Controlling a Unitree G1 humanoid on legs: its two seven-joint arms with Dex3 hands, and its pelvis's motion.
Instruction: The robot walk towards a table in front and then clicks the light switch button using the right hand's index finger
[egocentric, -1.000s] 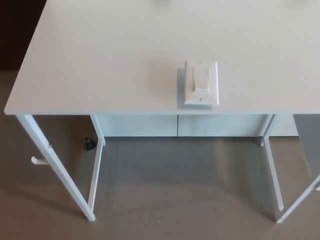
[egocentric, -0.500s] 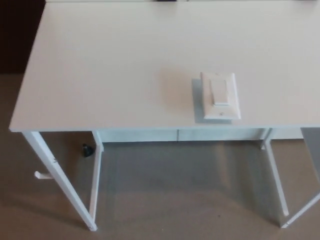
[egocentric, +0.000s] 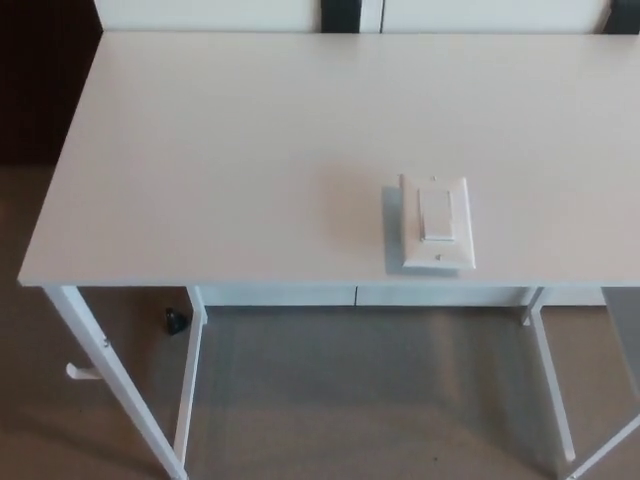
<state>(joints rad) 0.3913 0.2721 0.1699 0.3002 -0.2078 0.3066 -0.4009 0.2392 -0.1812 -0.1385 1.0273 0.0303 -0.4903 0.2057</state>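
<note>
A white light switch (egocentric: 436, 222) in its rectangular wall plate lies flat on the white table (egocentric: 250, 160), close to the table's near edge and right of the middle. Its rocker button (egocentric: 436, 212) sits in the plate's centre. No part of the robot shows in the head view: neither hand is in view.
The table's white metal legs (egocentric: 120, 385) and crossbars (egocentric: 545, 375) stand on brown carpet below the near edge. A small black object (egocentric: 176, 320) rests on the floor under the left side. White panels with a dark gap (egocentric: 341, 14) line the far edge.
The whole picture has shifted down and the view has tilted up, so the camera moved: the table's far edge and the panels behind it now show. The switch stays in place on the table.
</note>
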